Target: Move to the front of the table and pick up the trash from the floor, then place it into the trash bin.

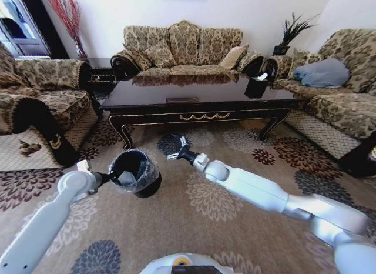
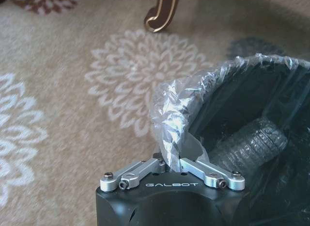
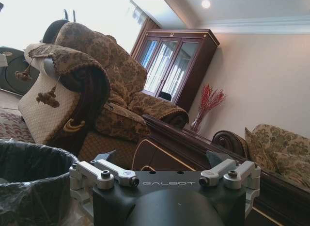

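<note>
Left claw (image 2: 173, 164) is gripping the clear-lined rim of the small round black trash bin (image 1: 136, 171), steadying it before the dark glossy bench (image 1: 194, 97). Right claw (image 1: 176, 149), fingers spread and empty, is hovering beside the bin.

"GALBOT" on left gripper (image 2: 170, 164) housing, same on right gripper (image 3: 164, 163)

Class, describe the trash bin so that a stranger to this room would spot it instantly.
Start at the long dark table; on the carpet before its left front leg stands the trash bin. It is a round black bucket with crinkly clear liner, whose rim the left end effector pinches.
</note>
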Controlling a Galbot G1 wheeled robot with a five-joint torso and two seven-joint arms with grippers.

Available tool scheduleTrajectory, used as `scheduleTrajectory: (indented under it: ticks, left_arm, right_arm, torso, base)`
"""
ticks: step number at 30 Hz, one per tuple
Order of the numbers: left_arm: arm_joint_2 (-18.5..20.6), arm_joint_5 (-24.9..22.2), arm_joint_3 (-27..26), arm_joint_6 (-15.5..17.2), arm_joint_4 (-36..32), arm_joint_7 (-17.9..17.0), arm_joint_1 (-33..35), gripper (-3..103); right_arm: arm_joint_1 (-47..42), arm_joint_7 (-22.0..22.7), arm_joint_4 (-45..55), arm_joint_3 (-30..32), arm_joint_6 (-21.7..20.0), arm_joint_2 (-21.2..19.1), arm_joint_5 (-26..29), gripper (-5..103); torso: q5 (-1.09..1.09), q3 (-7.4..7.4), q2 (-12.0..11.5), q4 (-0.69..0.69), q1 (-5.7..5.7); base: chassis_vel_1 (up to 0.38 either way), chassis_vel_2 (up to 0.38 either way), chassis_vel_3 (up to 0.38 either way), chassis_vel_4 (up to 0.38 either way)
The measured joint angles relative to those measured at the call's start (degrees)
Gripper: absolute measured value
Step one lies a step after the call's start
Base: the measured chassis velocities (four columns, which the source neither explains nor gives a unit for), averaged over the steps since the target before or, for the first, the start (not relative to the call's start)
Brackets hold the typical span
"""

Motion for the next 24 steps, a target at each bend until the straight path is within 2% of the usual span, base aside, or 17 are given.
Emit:
scheduleTrajectory:
  ticks: [5,8,14,20,24]
  left_arm:
    - [0.08,3.8,1.97,-0.03,4.4,1.11,0.2,0]
    - [-1.45,5.82,3.49,-0.01,6.46,2.27,0.27,0]
    - [-3.29,6.97,5.44,-0.01,8.27,2.63,-1.33,0]
    - [-3.44,7.66,6.01,-0.01,9.46,2.88,-2.14,0]
    - [-3.53,9.5,6.03,-0.01,10.11,4.28,-2.29,0]
  right_arm:
    - [-2.87,0.03,1.05,1.8,-0.11,-1.62,-0.6,100]
    - [-4.18,0.08,1.13,2.5,-0.11,-2.01,-1.18,100]
    - [-4.79,0.4,0.39,2.62,-0.11,-2.02,-1.75,100]
    - [-5.49,0.77,0.56,2.76,-0.18,-2.18,-1.84,100]
    - [-6.0,0.83,0.58,2.91,-0.2,-2.45,-2.03,100]
  torso:
    - [0.02,0.0,0.0,0.02,0.0]
    - [0.0,0.0,0.0,0.03,0.0]
    - [0.0,0.0,0.0,0.0,0.0]
    - [0.01,0.0,0.0,0.02,0.0]
    - [0.03,-0.01,0.01,0.01,0.0]
  base:
    - [0.0,0.0,0.0,0.0]
    - [0.0,0.0,0.0,0.0]
    - [0.0,0.0,0.0,0.0]
    - [0.0,0.0,0.0,0.0]
    - [0.0,0.0,0.0,0.0]
